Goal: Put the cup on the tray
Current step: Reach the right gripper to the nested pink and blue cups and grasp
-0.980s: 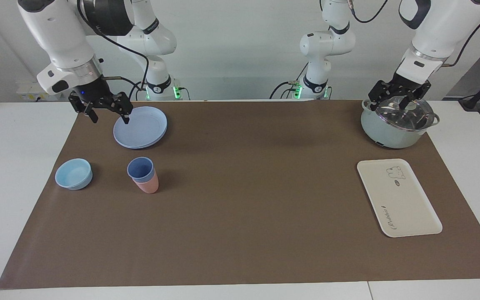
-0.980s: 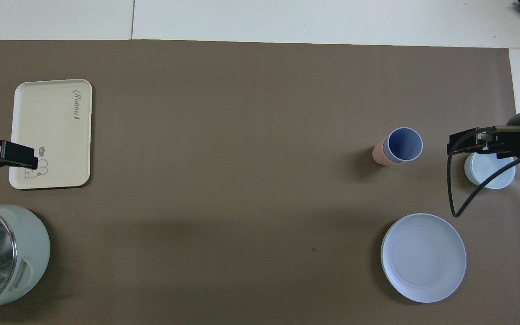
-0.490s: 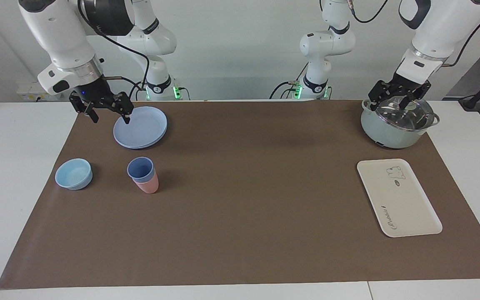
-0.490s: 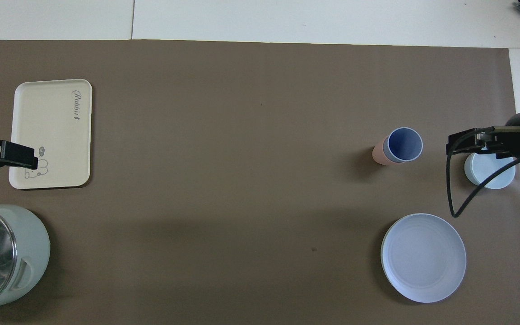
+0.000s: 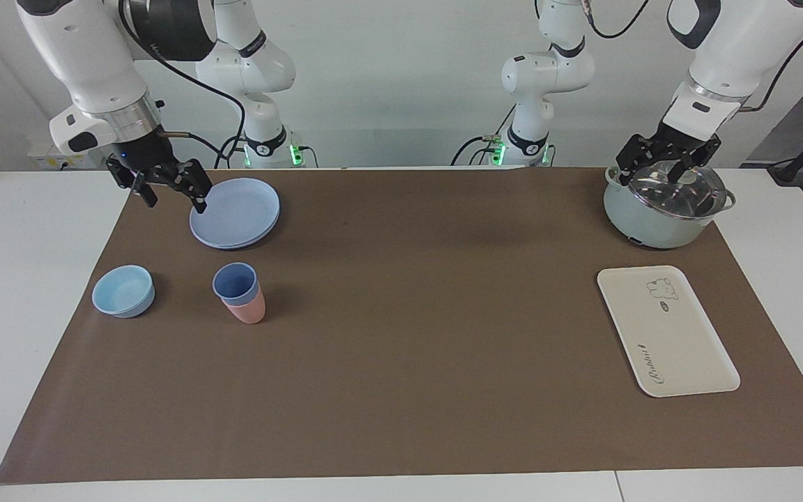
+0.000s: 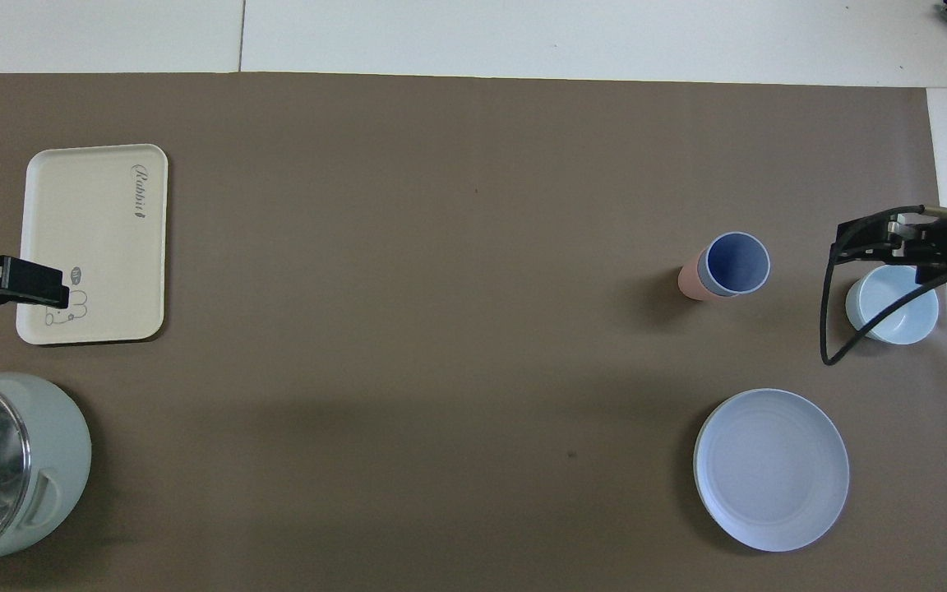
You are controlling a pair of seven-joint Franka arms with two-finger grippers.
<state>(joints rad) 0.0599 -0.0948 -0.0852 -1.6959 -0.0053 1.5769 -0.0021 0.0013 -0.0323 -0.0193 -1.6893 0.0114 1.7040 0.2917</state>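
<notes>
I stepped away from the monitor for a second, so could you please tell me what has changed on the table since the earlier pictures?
The right end effector, open and empty, has shifted a little toward the right arm's end of the table, up in the air by the light blue bowl. Nothing was grasped or released. The left end effector waits in the air by the tray; the blue cup, stacked in the pink cup, and the tray are unmoved.

Periwinkle cup (image 5: 235, 282) nested in pink cup (image 5: 248, 312); cream tray (image 5: 687, 348) bears a bear drawing, dark script.
</notes>
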